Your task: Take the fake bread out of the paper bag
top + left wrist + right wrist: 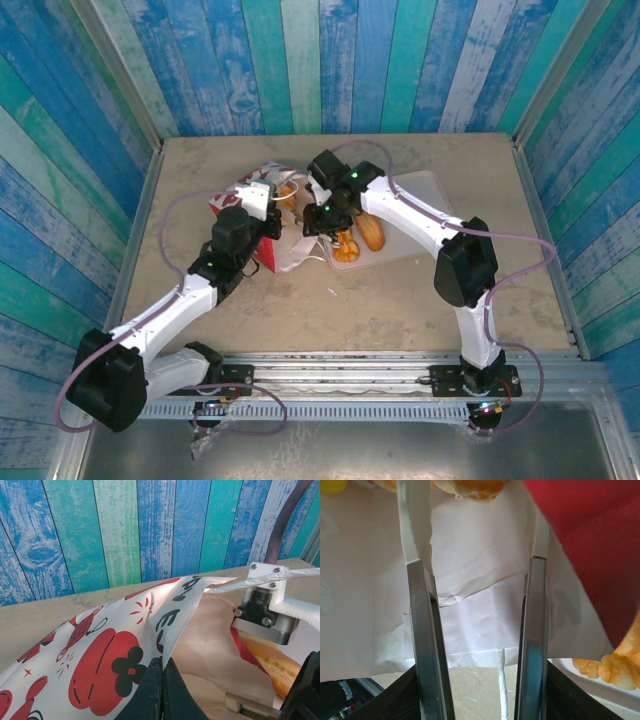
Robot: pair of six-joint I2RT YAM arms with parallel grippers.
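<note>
Pale tray (410,183) beside paper bag (235,197)

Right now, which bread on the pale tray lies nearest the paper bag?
The knobbly orange piece; the long smooth loaf lies to its right, farther from the paper bag.

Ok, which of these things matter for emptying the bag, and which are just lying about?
In the job: paper bag, pinched by the left gripper; bread; right gripper, open at the bag's mouth.
Lying about: tray holding some bread; purple cable.
</note>
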